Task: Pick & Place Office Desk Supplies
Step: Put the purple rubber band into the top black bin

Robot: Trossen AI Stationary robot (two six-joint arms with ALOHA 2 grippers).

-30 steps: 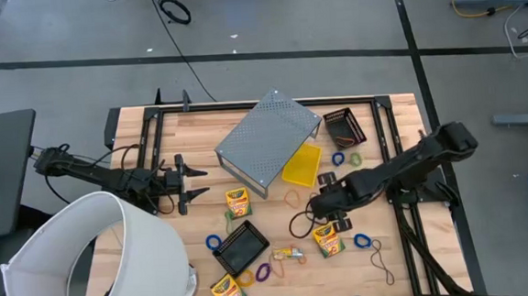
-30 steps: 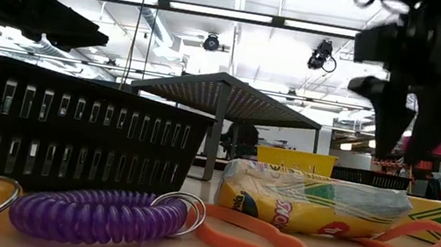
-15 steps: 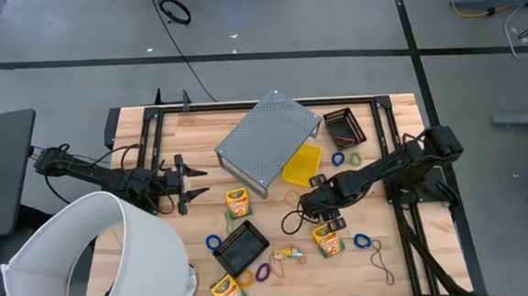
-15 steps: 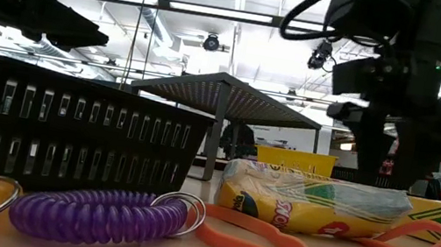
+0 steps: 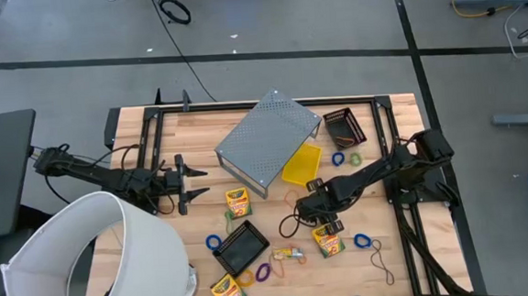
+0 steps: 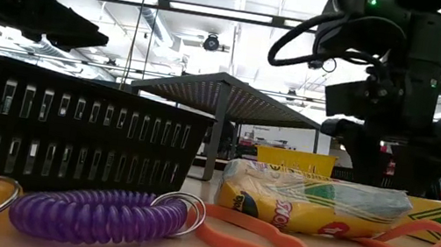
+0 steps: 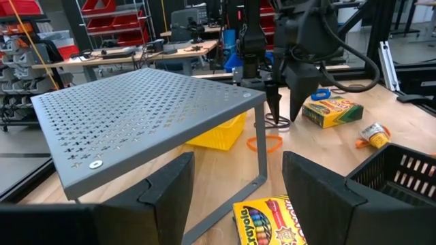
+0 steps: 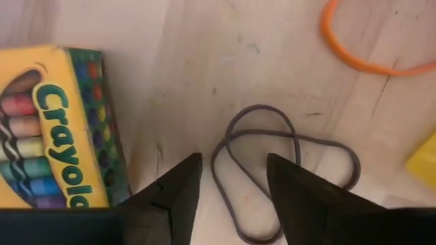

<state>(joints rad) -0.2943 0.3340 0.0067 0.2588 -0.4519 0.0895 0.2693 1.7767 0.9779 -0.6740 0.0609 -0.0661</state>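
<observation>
Right end effector (image 8: 231,187) spread open over grey elastic loop (image 8: 286,170), right of box (image 8: 58,126) reading "Crayola".

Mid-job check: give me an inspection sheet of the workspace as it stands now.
Surface: wooden table, crowded.
Job's things: crayon boxes; dark elastic loop between the right end effector's tips; orange loop; multicoloured packet.
Clutter: grey perforated stand, yellow bin, black baskets, white cylinder.
Grippers: right end effector open, low over the loop; left end effector open, waiting by the table's left side.
Cables: black cord on floor.
Surroundings: workshop shelving.
</observation>
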